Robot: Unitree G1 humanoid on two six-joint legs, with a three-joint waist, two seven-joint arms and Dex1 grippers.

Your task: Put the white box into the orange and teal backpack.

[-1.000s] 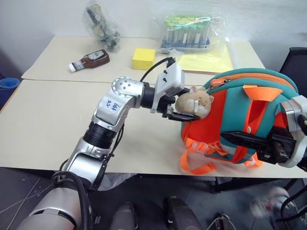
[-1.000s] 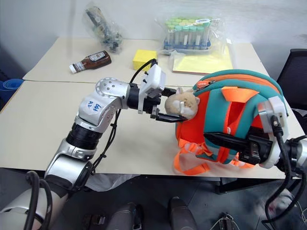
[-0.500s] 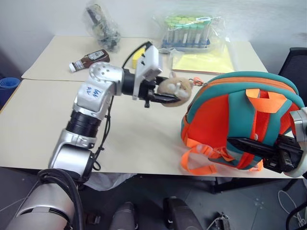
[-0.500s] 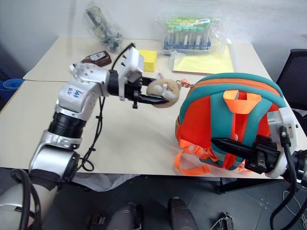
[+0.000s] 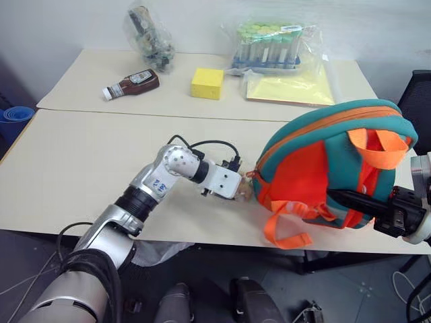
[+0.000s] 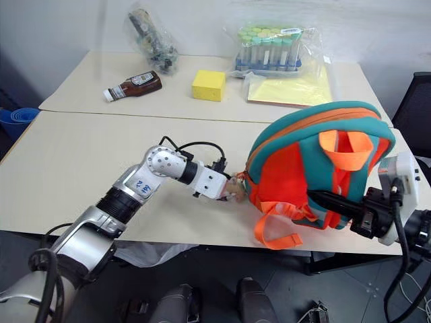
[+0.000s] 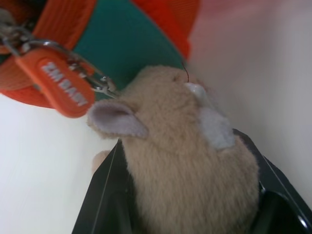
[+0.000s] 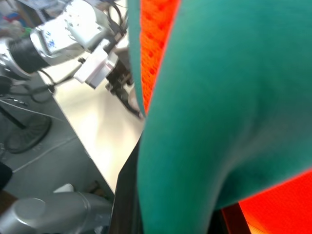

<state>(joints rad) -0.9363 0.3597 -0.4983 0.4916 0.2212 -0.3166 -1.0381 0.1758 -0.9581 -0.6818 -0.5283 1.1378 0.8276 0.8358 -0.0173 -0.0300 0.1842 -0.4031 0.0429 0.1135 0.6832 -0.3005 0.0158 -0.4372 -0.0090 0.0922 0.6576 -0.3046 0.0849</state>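
**Robot pulls a backpack's zipper by its plush toy**

While the white box is not among the things on the table, the step in hand looks like opening the backpack (image 5: 316,168), which stands at the near right edge of the table (image 5: 81,168).

Nearest, at the right, the right gripper (image 5: 350,200) is clenched on the backpack's strap side, steadying it. Just left of the bag, low over the table, the left gripper (image 5: 237,194) grasps the tan plush toy (image 7: 185,165), which hangs by a small metal clip from the orange zipper tab (image 7: 61,85).

To do this well, I judge the pull should follow the zipper line round the bag's curved edge, steady and gentle, while the right gripper keeps the bag from sliding or tipping.

The backpack stands upright, its long axis near vertical and leaning slightly, straps and top loop facing the near side, zipper edge toward the left.

Farther off lie a yellow sponge (image 5: 206,83), a sauce bottle (image 5: 130,84), a bagged rack of tubes (image 5: 273,44) and yellow paper (image 5: 289,87).
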